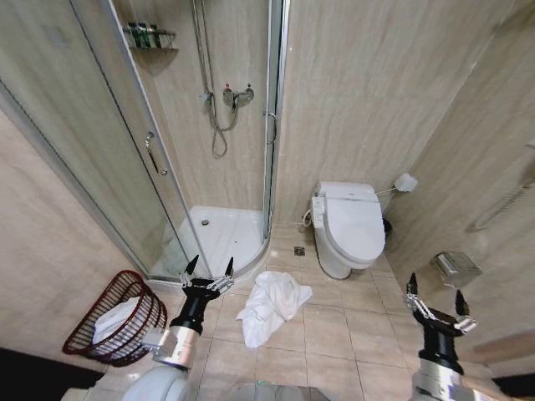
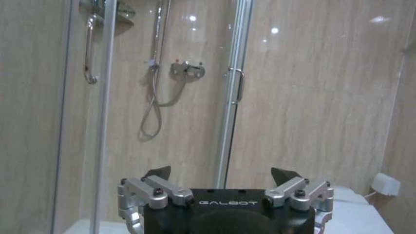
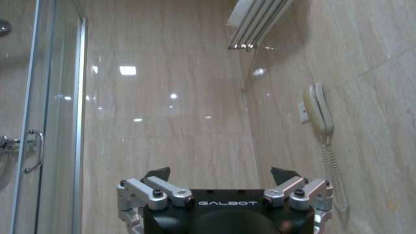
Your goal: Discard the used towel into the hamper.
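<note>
A crumpled white towel [image 1: 271, 305] lies on the tiled floor in front of the shower, between my two arms. The hamper [image 1: 119, 318], a round dark red-brown wire basket, stands on the floor at the left against the wall, with something white inside it. My left gripper [image 1: 209, 269] is raised with its fingers pointing level forward, open and empty, between the hamper and the towel; it is seen open again as the left gripper [image 2: 221, 173] facing the shower. At the lower right my right gripper [image 1: 436, 291] is open and empty, also seen as the right gripper [image 3: 221, 173] facing the wall.
A glass shower cabin [image 1: 150, 142] with a white tray fills the back left. A white toilet [image 1: 352, 225] stands at the back right against the wall. A paper holder [image 1: 456, 267] and a wall phone [image 3: 320, 109] are on the right wall. Tiled floor lies around the towel.
</note>
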